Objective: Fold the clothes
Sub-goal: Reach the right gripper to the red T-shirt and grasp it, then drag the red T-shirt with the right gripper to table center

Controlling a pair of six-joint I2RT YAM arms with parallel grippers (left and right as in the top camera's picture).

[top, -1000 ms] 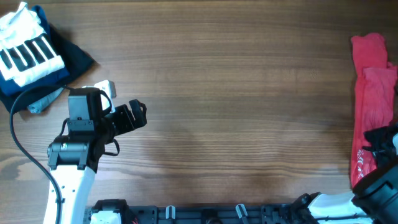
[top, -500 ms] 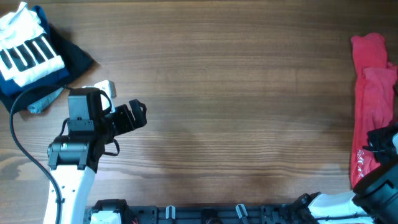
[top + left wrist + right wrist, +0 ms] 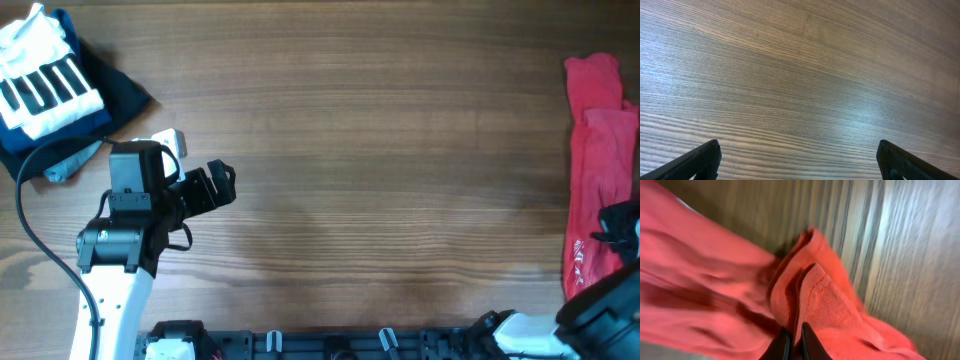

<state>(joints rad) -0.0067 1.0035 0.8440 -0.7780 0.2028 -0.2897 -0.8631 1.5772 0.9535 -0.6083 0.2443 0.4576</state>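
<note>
Red T-shirt point(image 3: 600, 150), edge-cropped, pinched by right hand point(image 3: 792, 342)

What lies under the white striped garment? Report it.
Under the white striped garment lie navy folded clothes, showing past its right edge. Anything beneath the covered part cannot be seen.

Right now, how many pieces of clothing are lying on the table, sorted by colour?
Red: 1, the red T-shirt at the right edge
White with black stripes: 1, the striped garment
Navy: 1, the navy folded pile under it; the number of pieces inside cannot be told
Light blue: 1, the light blue cloth peeking out beside the pile
Total: 4
</note>
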